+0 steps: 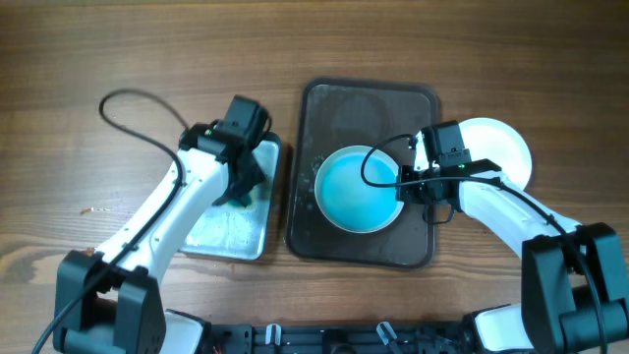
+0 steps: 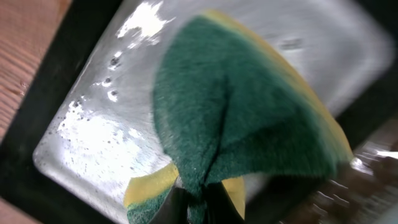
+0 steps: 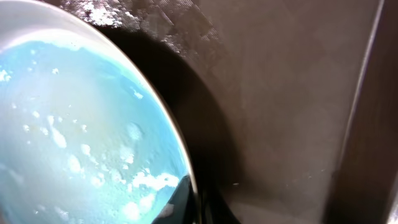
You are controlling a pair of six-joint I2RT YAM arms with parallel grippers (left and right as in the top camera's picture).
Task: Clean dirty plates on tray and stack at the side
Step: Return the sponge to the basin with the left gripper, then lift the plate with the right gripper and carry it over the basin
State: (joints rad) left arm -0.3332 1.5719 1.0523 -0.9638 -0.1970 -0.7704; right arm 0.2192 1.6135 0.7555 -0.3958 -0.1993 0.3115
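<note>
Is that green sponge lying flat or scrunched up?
Scrunched: the sponge is creased down its middle, pinched in the left gripper over the wet metal tray.

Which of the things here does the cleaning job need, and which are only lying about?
Belong to the job: blue-smeared plate, its rim in the jaws of the right gripper; brown tray under it; white plate beside the tray; sponge, pinched by the left gripper; grey metal tray.
Only lying about: wooden table.

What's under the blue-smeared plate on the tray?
The dark brown tray, wet beside the plate. The tray patch directly beneath it is covered, so anything there can't be seen.
</note>
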